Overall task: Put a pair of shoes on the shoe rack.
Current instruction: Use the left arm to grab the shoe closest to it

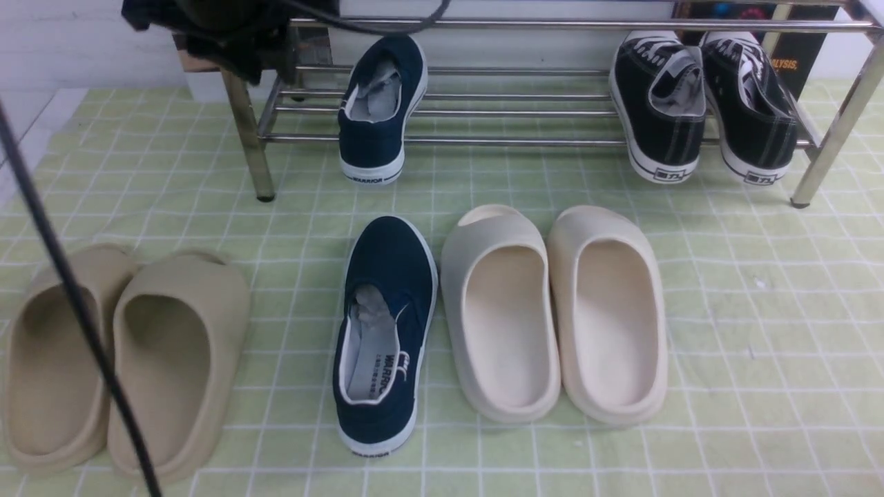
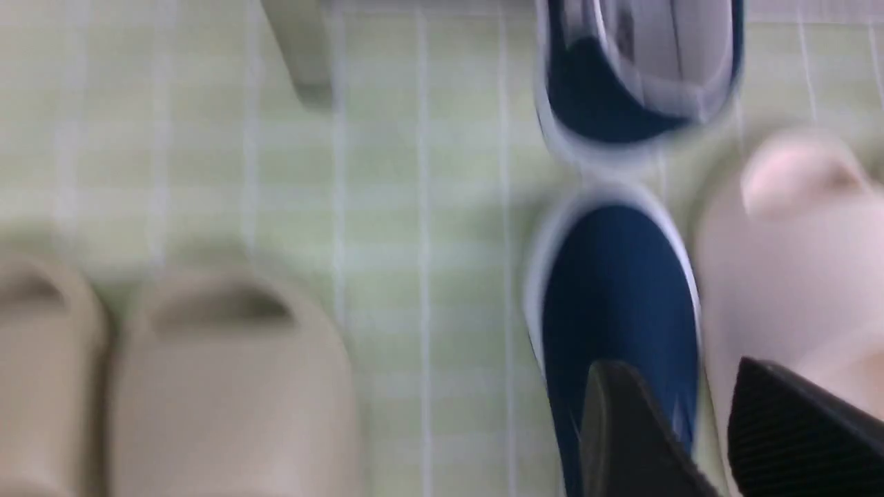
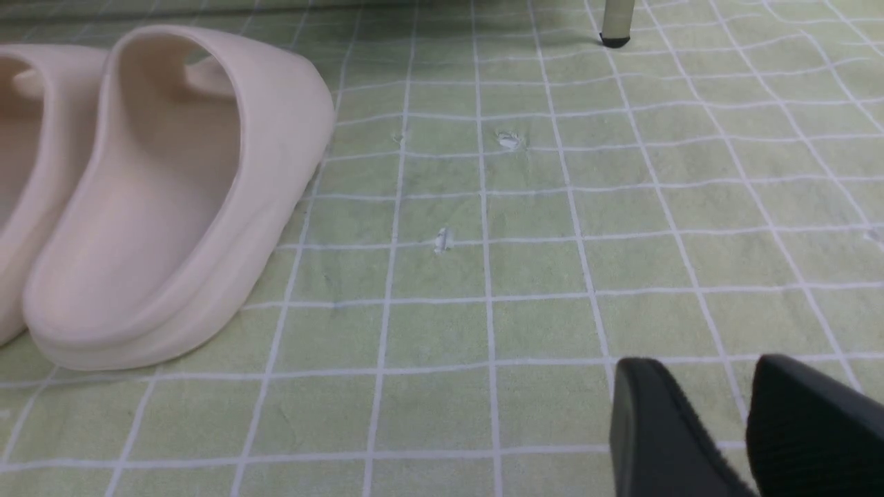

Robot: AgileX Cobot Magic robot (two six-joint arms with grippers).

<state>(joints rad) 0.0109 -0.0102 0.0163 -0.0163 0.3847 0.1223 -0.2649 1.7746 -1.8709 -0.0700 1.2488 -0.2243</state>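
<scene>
1. Finding one navy shoe [image 1: 376, 114] already on the rack [image 1: 483, 140]: on the lower bars toward the left end, toe inward, heel overhanging the front bar.
2. Finding the other navy shoe [image 1: 383, 324] down on the green checked surface [image 1: 760, 310], straight in front of the first, toe toward the rack, grey paper stuffed inside.
3. Placing that shoe just beside a pair of cream slides [image 1: 501, 310] on its right, and apart from a pair of beige slides [image 1: 176, 359] on its left.
4. Noting two black sneakers [image 1: 659, 103] at the rack's right end, heels outward.
5. Showing, in the blurred left wrist view, the left hand [image 2: 680, 369] with fingers [image 2: 621, 428] moderately apart, gripping nothing, above the other navy shoe and the nearest cream slide.
6. Showing, in the right wrist view, the right hand [image 3: 701, 366] likewise parted and empty, low over bare surface, to the right of the cream slides, with a rack leg [image 3: 615, 27] beyond.
7. Catching a dark arm [image 1: 228, 34] before the rack's upper left corner and a black cable [image 1: 69, 290] slanting across the beige slides.
</scene>
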